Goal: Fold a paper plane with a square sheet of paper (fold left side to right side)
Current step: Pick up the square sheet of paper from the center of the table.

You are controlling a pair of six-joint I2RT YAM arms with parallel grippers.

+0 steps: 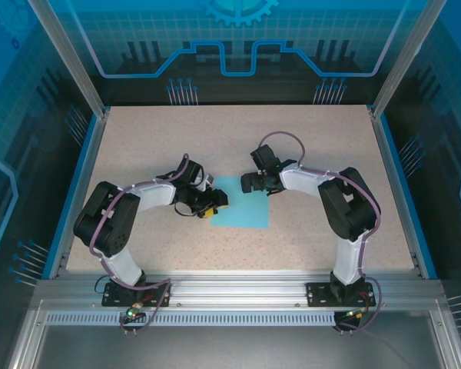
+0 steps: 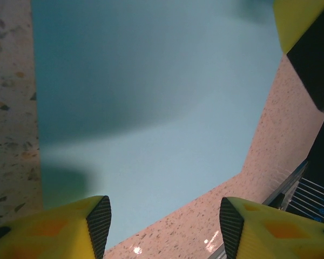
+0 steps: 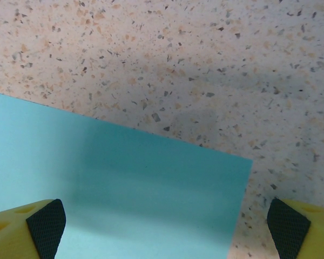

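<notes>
The square sheet of paper [image 1: 243,213] lies flat on the speckled table, light blue and unfolded. My left gripper [image 1: 210,206] hovers low at the sheet's left edge. In the left wrist view its yellow fingers [image 2: 70,229] stand apart over the paper [image 2: 151,108], with nothing between the pads. My right gripper [image 1: 246,183] is at the sheet's far edge. Its jaws are wide open above a corner of the paper [image 3: 124,183], holding nothing. A yellow and black finger of the right gripper [image 2: 308,43] shows in the left wrist view's upper right.
The table [image 1: 292,138] is bounded by blue side rails [image 1: 392,177] and dark walls. An aluminium rail [image 1: 238,288] carrying both arm bases runs along the near edge. Bare tabletop surrounds the sheet.
</notes>
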